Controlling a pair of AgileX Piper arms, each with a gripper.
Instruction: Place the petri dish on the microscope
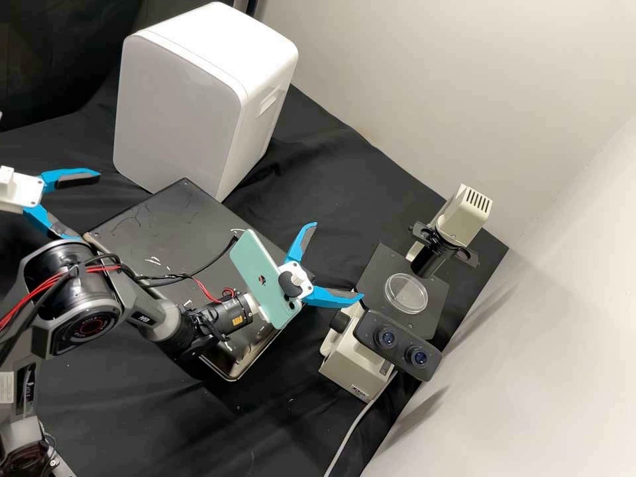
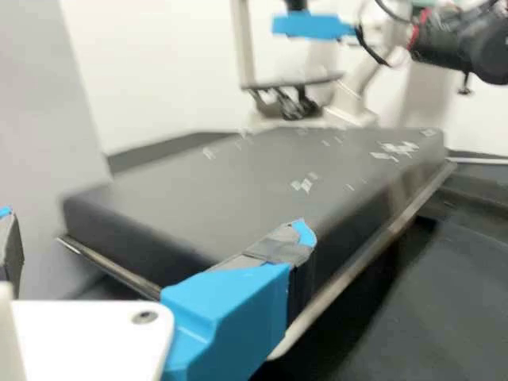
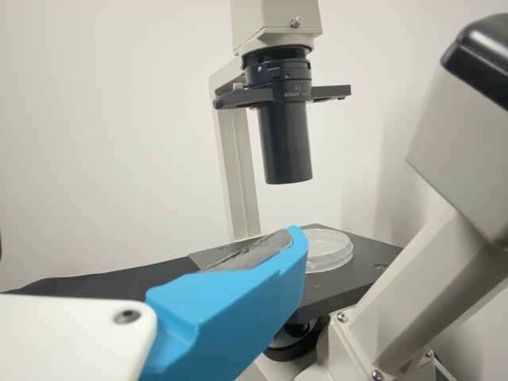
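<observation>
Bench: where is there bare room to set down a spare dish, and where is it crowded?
Bare black cloth lies between the white box and the microscope, and in front of the tray. Crowded: the gap between tray and microscope, where the open right gripper hangs, and the stage, which holds the petri dish.

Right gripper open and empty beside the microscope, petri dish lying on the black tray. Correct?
Not quite: the petri dish is not on the tray. It lies on the stage of the microscope, as the high view shows. The rest holds: the right gripper is open and empty beside the microscope.
</observation>
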